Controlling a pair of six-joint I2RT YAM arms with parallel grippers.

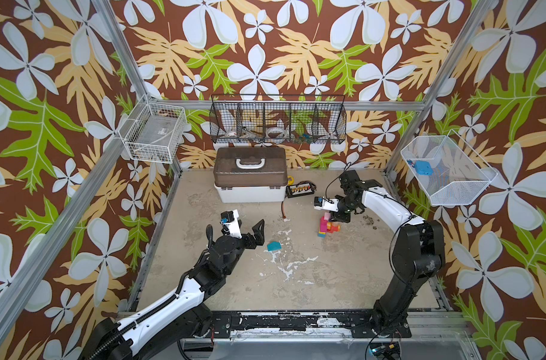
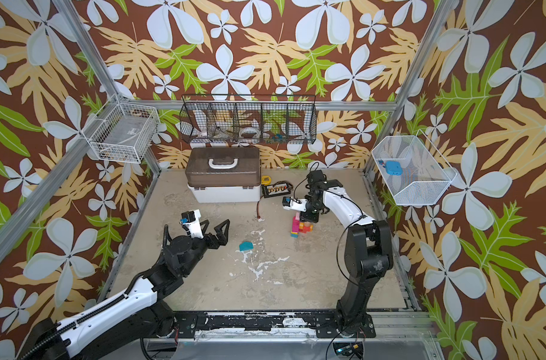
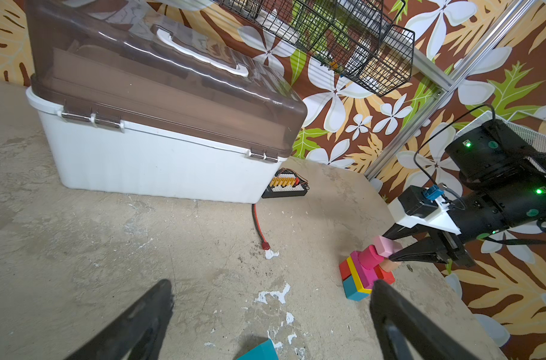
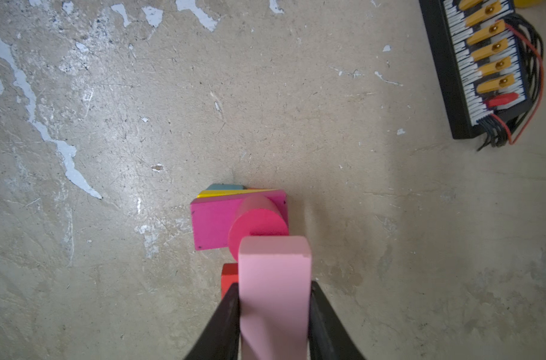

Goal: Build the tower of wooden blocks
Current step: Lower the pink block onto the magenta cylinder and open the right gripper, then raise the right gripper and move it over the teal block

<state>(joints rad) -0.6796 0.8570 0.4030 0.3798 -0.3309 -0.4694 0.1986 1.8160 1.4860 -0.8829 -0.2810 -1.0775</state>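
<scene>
So from where I stood, the left gripper [image 2: 215, 225] hung over the left half of the table [image 1: 296, 280], fingers spread wide with nothing between them. Behind it, up against the back edge, sat the white toolbox [image 1: 250, 180] with its brown lid shut. A bit right of the left gripper, roughly mid-table, the teal roof piece [image 1: 274, 246] lay on its own, well apart from the other blocks and touching nothing.

Just beside the toolbox's right end, also at the back edge, was a black board [image 1: 300, 189] with orange plugs and a bundle of wires.

Then the tower [image 3: 363, 271], right of centre and nearer the back edge than the front. The bottom looked like a blue cube with red, yellow and magenta bars on it. A crimson cylinder [image 4: 257, 224] stood upright on the magenta bar, and there was a tan cylinder next to it, half hidden.

The pink block [image 4: 275, 268] lay across the top of the crimson cylinder. The right gripper [image 4: 275, 286] reached in from the right side with a finger flush on each side of that pink block, pinching it, no gap that I could see
</scene>
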